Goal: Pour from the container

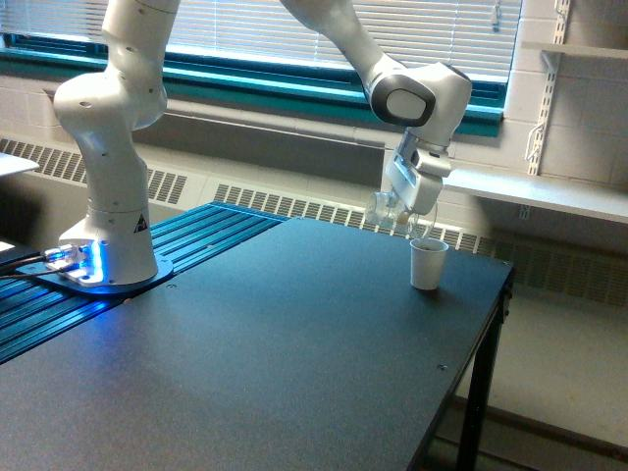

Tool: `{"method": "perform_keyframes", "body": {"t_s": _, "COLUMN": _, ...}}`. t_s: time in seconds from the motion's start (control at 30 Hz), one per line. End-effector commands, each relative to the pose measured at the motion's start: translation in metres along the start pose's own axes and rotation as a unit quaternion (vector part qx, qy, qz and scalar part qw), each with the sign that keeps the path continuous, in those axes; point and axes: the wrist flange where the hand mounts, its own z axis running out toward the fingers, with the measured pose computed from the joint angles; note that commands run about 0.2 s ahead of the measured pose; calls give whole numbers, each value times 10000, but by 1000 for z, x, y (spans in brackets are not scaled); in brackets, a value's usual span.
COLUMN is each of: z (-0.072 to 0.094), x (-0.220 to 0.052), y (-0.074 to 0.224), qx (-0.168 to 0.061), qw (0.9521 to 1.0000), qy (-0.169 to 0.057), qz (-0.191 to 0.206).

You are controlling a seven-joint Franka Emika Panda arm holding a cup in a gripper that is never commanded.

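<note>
Just container [385, 209] above cup [428, 264] rim.

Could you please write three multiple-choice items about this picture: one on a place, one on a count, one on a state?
1. Where does the white cup stand on the black table?
A. near the far corner at the exterior view's right
B. beside the arm's base
C. at the near edge

2. How many white cups stand on the table?
A. one
B. two
C. three

3. How is the clear container held in the gripper?
A. upright
B. tipped toward the white cup
C. lying on the table

Answers:
1. A, since it stands by the table's far right edge.
2. A, since only one shows.
3. B, since it hangs slanted just above the cup's rim.
</note>
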Motion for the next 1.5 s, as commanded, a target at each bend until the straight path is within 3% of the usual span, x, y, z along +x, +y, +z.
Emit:
{"method": "perform_keyframes", "body": {"t_s": 0.03, "z": -3, "x": -3, "y": -2, "qx": 49, "qw": 10000, "qy": 43, "qz": -3}}
{"method": "perform_keyframes", "body": {"t_s": 0.7, "z": -7, "x": -1, "y": 2, "qx": 87, "qw": 9996, "qy": 267, "qz": 51}}
{"method": "perform_keyframes", "body": {"t_s": 1.1, "z": -10, "x": -11, "y": -10, "qx": 244, "qw": 9992, "qy": 331, "qz": -19}}
{"method": "perform_keyframes", "body": {"t_s": 1.17, "z": -6, "x": -16, "y": -17, "qx": 278, "qw": 9988, "qy": 404, "qz": -55}}
{"method": "perform_keyframes", "body": {"t_s": 1.27, "z": 16, "x": -37, "y": -32, "qx": 155, "qw": 9990, "qy": 361, "qz": -232}}
{"method": "perform_keyframes", "body": {"t_s": 1.33, "z": 15, "x": -53, "y": -46, "qx": 272, "qw": 9978, "qy": 369, "qz": -483}}
{"method": "perform_keyframes", "body": {"t_s": 1.5, "z": 14, "x": -77, "y": -59, "qx": 531, "qw": 9961, "qy": 352, "qz": -616}}
